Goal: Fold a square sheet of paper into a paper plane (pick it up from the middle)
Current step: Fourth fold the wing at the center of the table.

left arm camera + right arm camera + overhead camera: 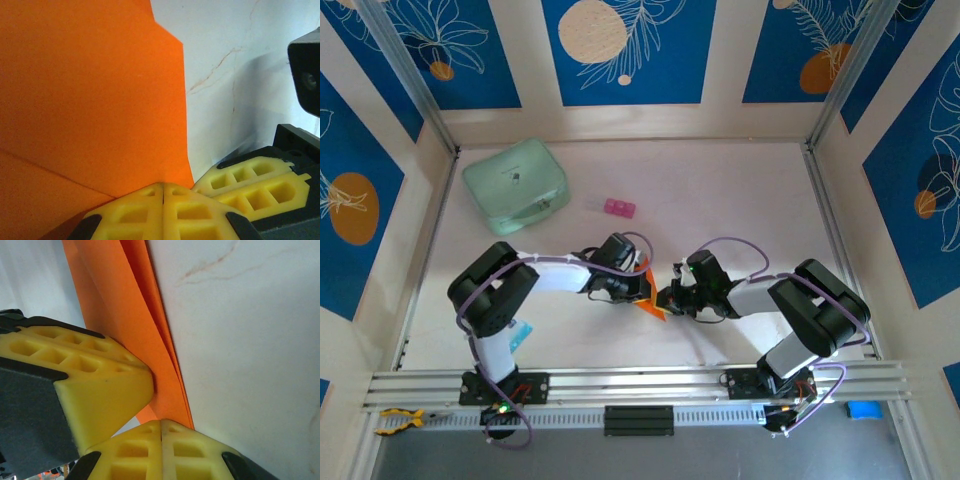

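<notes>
Two grippers meet low over the table's (740, 190) near middle: left gripper (642, 285) and right gripper (670, 297) both pinch the orange paper (653, 308) between them. Left wrist: yellow fingers (135, 215) closed tight on a creased sheet. Right wrist: fingers (135, 455) clamp its layered edge.

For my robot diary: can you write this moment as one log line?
step: folding | left gripper: shut on folded orange paper | right gripper: shut on same paper | mint-green case, pink block: far side

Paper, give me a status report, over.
Left hand shut on paper. Right hand shut on it too, tips side by side. Paper partly folded, layers showing. Case and pink block well clear.
</notes>
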